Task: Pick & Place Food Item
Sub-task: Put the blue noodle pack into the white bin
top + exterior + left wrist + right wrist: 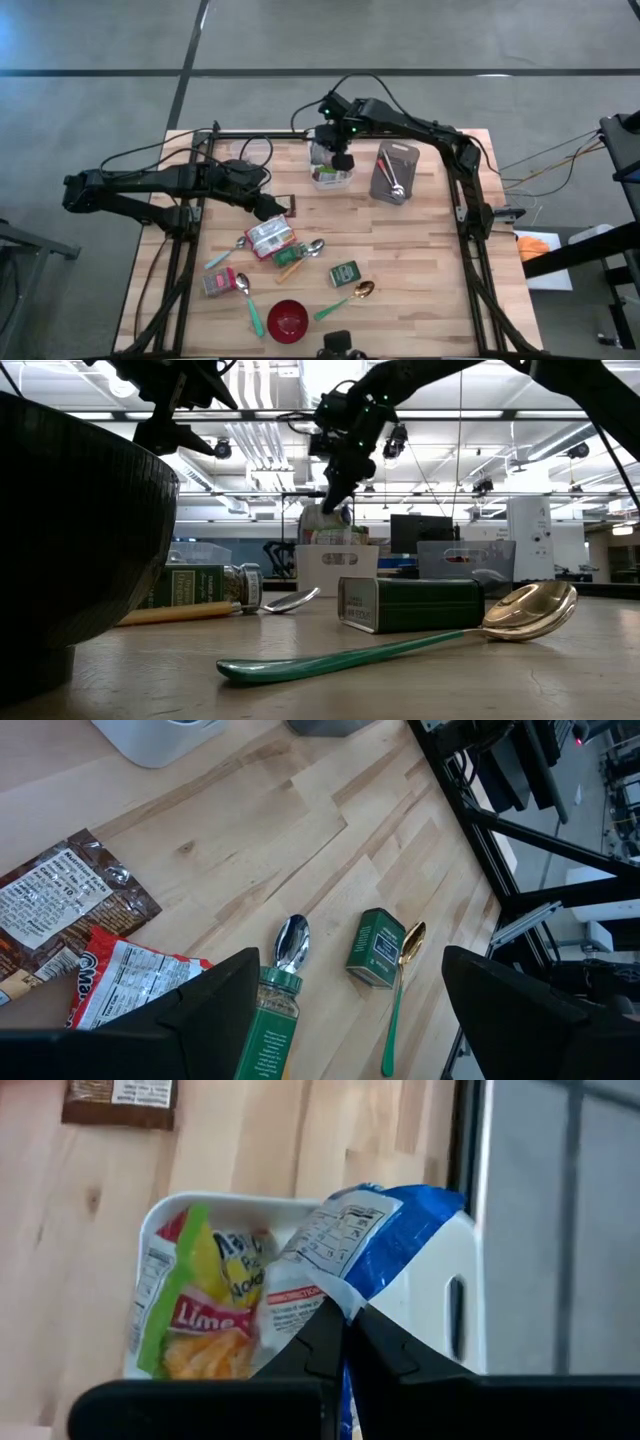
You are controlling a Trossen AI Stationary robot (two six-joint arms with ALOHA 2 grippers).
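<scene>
My right gripper [345,1342] is shut on a blue-and-white snack bag [375,1245], right above a white bin [330,178] at the table's far middle. A green and yellow lime snack bag [190,1315] lies inside the bin [455,1295]. In the low view the right gripper [335,488] hangs over the bin [335,568]. My left gripper [350,965] hovers open above the table's left middle, over a red-and-white bag [135,982], a spice jar [268,1025] and a green tin [377,948], touching nothing. My right gripper pinches the blue-and-white bag at an edge of its white printed part [335,1295] between its two fingers. The fingers slant down from above. The bag hangs below them over the bin's open top; whether its lower end rests in the bin I cannot tell.
A grey bin with metal utensils [394,172] stands right of the white bin. Nearer lie snack bags [270,238], spoons [313,249], a green tin [345,272], a gold spoon [362,291] and a red bowl [288,320]. Bare wood [420,250] shows at the right.
</scene>
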